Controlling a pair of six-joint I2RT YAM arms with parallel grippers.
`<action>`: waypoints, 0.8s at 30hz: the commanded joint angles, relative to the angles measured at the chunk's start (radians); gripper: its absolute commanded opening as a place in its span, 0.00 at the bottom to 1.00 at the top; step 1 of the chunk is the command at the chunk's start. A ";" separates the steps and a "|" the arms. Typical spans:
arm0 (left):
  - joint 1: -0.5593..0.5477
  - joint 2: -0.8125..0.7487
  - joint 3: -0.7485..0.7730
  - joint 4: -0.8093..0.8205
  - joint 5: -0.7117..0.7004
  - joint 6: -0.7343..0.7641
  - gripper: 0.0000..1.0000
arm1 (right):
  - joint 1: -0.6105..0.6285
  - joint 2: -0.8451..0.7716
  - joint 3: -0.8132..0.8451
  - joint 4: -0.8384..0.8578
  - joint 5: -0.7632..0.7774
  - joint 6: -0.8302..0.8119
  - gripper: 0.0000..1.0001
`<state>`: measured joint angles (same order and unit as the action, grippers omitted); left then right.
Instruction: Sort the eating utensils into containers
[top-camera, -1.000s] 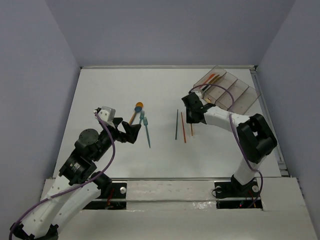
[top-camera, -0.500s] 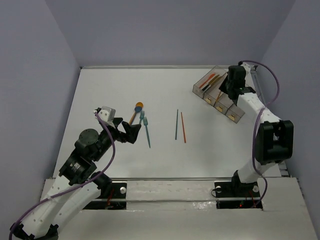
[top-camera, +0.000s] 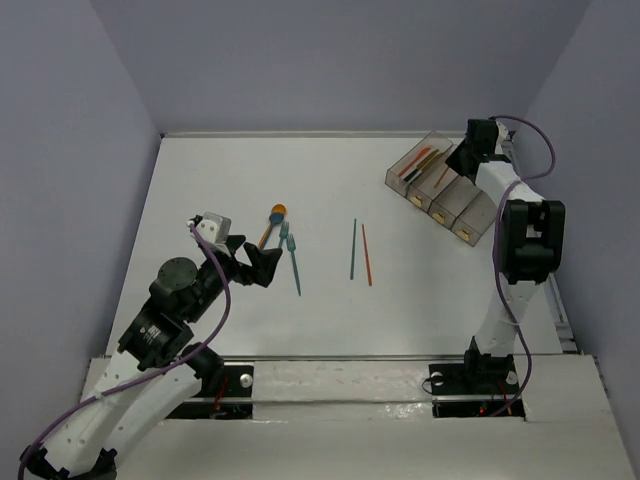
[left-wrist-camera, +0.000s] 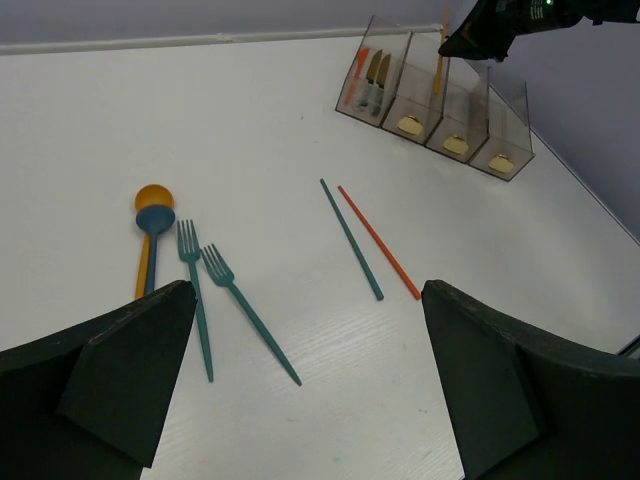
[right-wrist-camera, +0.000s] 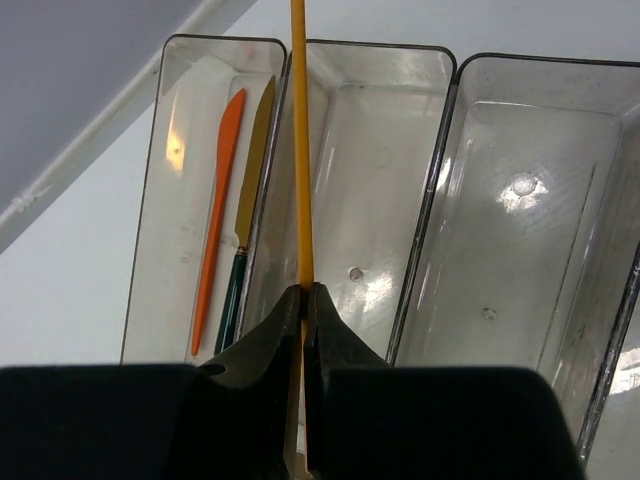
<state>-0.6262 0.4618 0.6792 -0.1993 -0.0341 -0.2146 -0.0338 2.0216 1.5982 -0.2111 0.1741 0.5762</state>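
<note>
Fingers of the left gripper (top-camera: 268, 266) stand wide apart with nothing between them, high over the table (top-camera: 200, 180) in the lower left of the top view. Just to their right lie an orange spoon (left-wrist-camera: 150, 195) with a dark blue spoon (left-wrist-camera: 155, 220) overlapping it. Next come a teal fork (left-wrist-camera: 192, 290) and a second teal fork (left-wrist-camera: 245, 312), side by side with their prongs toward the far wall. Near the middle of the table a teal chopstick (left-wrist-camera: 350, 238) and a red chopstick (left-wrist-camera: 378, 242) lie almost parallel, close but apart. At the upper right sit the containers (top-camera: 455, 205), four clear bins joined in a row. The leftmost bin in the right wrist view holds an orange knife (right-wrist-camera: 215, 220) and a gold-bladed knife (right-wrist-camera: 252, 180) with a dark green handle. The right gripper (right-wrist-camera: 303, 300) hangs above the bins, its fingers pinched narrow on a yellow chopstick (right-wrist-camera: 299, 150). The chopstick runs along the wall between that bin and the next; whether its tip touches a bin I cannot tell.
</note>
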 joint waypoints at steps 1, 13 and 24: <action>0.005 0.006 -0.001 0.046 -0.001 0.012 0.99 | 0.000 0.002 0.045 0.042 -0.022 0.053 0.10; 0.014 0.008 -0.001 0.049 0.010 0.012 0.99 | 0.032 -0.180 -0.142 0.099 -0.088 -0.042 0.57; 0.023 -0.014 -0.004 0.052 0.016 0.012 0.99 | 0.411 -0.449 -0.493 0.053 -0.004 -0.131 0.47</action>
<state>-0.6167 0.4587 0.6792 -0.1989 -0.0296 -0.2138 0.2295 1.6367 1.2190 -0.1471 0.1211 0.4934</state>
